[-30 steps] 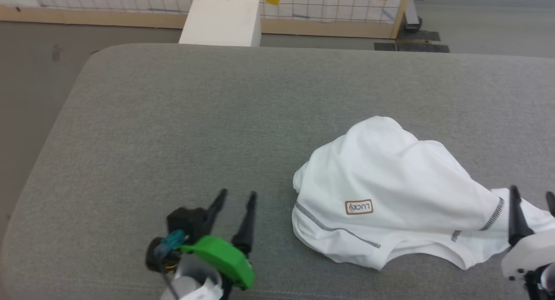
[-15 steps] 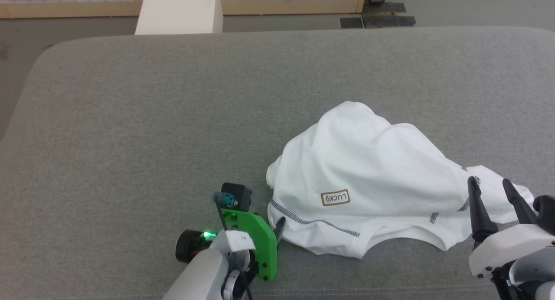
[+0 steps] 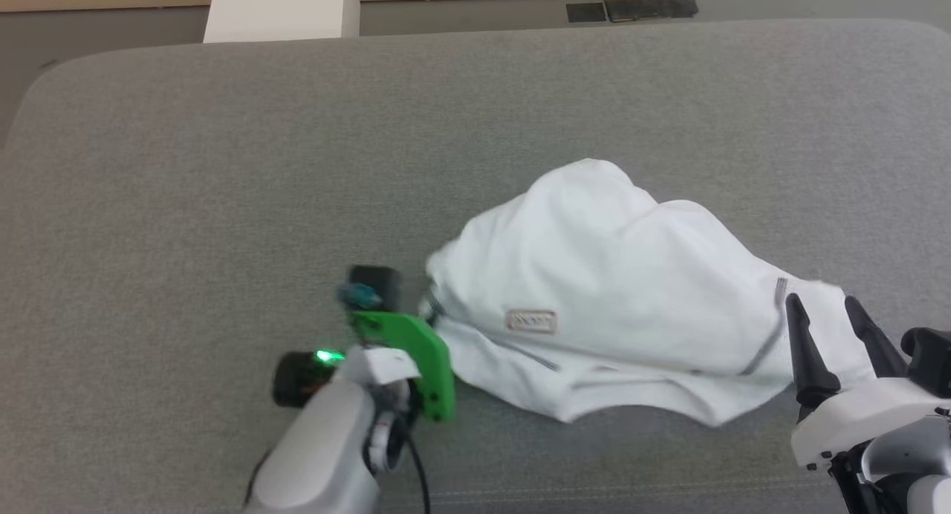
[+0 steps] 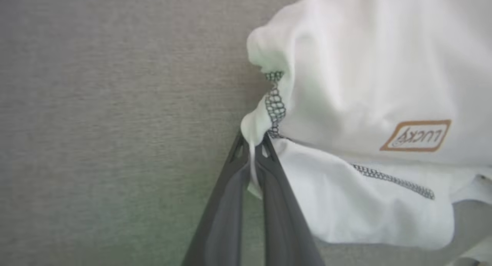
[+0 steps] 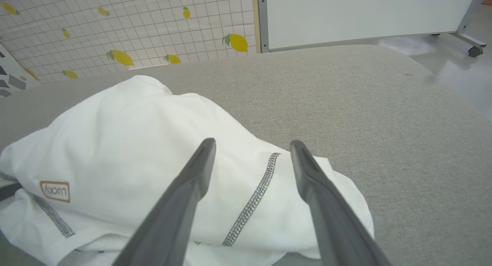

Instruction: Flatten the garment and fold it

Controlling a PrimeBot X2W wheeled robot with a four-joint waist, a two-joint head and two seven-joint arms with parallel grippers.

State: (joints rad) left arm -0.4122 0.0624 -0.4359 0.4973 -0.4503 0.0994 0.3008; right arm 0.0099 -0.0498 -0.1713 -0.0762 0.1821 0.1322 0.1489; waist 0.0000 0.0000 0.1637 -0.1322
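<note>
Left wrist view: left gripper [image 4: 251,141] pinched on T-shirt [image 4: 365,66] at seamed edge | right gripper [image 5: 252,144] spread, empty, over other end | we judge it bunched: flattening, folding both remain.

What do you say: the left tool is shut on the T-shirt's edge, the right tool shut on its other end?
The right tool is open over that end, as the right wrist view shows. The left tool is shut on the T-shirt edge.
</note>
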